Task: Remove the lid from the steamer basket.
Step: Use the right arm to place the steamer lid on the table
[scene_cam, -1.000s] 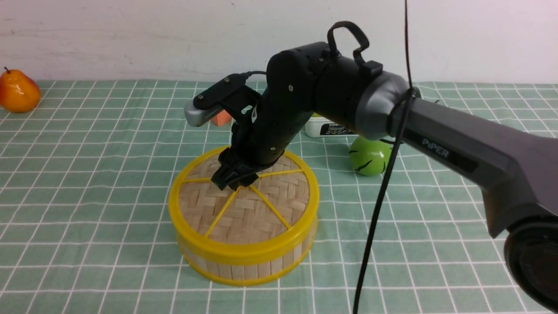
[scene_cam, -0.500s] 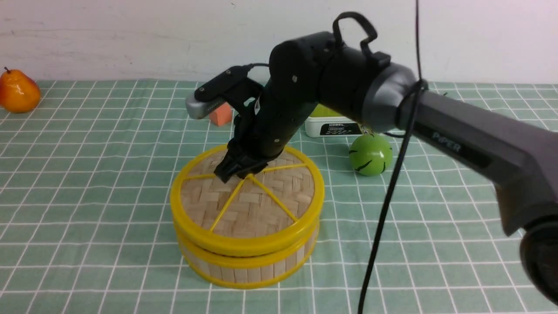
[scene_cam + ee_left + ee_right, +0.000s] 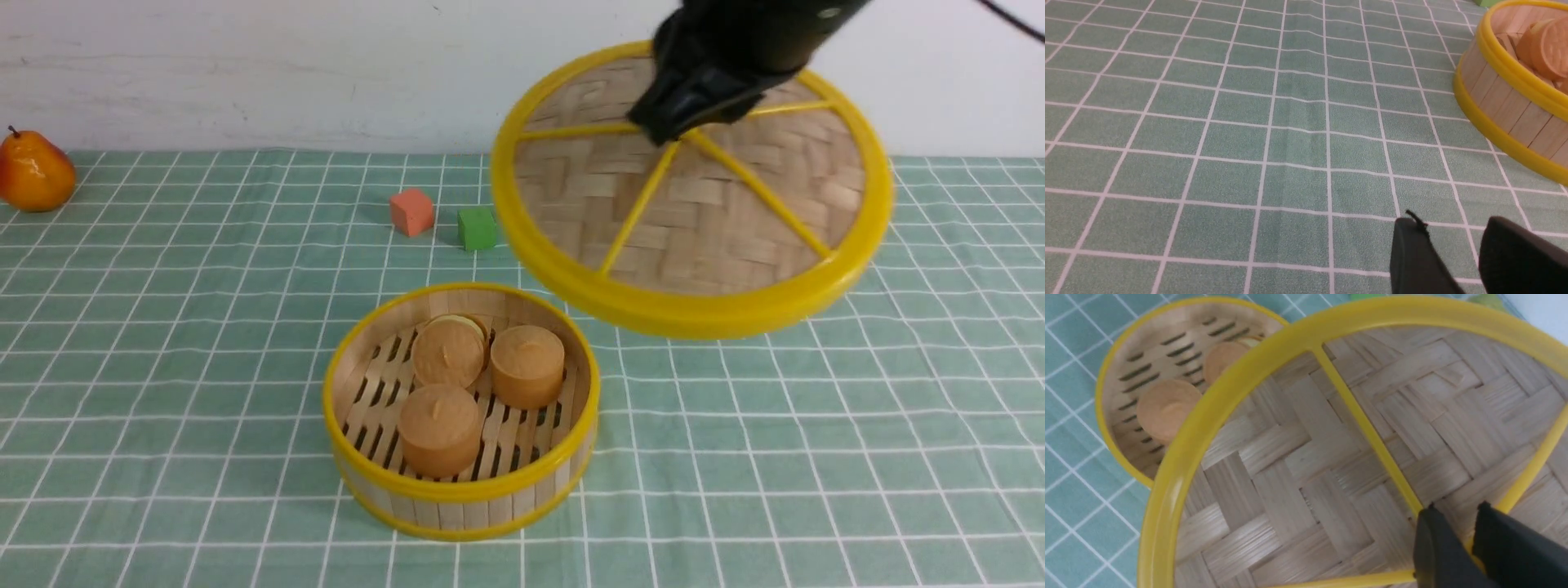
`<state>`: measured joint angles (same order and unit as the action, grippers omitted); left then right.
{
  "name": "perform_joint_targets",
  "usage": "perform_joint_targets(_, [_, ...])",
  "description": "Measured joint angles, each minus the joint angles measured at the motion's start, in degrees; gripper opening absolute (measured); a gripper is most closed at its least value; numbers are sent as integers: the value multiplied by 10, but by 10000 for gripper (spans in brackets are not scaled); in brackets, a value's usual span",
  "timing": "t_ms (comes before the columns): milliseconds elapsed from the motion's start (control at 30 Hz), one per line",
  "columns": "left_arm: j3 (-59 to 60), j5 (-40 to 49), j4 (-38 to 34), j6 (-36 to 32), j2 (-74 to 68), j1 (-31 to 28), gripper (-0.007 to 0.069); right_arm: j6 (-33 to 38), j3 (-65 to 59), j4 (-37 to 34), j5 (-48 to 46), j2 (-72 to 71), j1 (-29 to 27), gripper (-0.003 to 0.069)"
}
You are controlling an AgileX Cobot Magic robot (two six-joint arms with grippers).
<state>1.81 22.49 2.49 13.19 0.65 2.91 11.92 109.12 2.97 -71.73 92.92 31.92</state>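
The lid [image 3: 694,212], a woven bamboo disc with a yellow rim and spokes, hangs tilted in the air to the right of and above the steamer basket [image 3: 461,490]. My right gripper [image 3: 673,131] is shut on the lid's centre knob, and in the right wrist view its black fingers [image 3: 1457,506] pinch the yellow hub of the lid [image 3: 1298,465]. The basket stands uncovered on the cloth with three tan round buns [image 3: 482,367] on its slatted floor [image 3: 1147,355]. My left gripper [image 3: 1449,222] is open and holds nothing, low over the cloth beside the basket wall [image 3: 1502,110].
A green checked cloth covers the table. An orange pear [image 3: 33,171] lies at the far left by the wall. A red cube [image 3: 411,211] and a green cube [image 3: 477,228] sit behind the basket, just left of the raised lid.
My right gripper closed on the knob, then lifted the lid off the basket and carried it up and to the right. The buns inside are now in view.
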Motion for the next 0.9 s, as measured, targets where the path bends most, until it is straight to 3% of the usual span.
perform_joint_targets(200, [0,0,0,0,0,0,239,-13,-191,-17,32,-99,-82,83])
perform_joint_targets(333, [0,0,0,0,0,0,239,-43,-383,-68,201,-138,-154,83])
perform_joint_targets(433, [0,0,0,0,0,0,239,-52,-450,-89,282,-134,-168,83])
perform_joint_targets(467, [0,0,0,0,0,0,239,-54,-498,-98,350,-126,-172,83])
perform_joint_targets(633, [0,0,0,0,0,0,239,-55,-557,-105,484,-69,-173,83])
perform_joint_targets(900, [0,0,0,0,0,0,239,-55,-558,-105,562,7,-174,92])
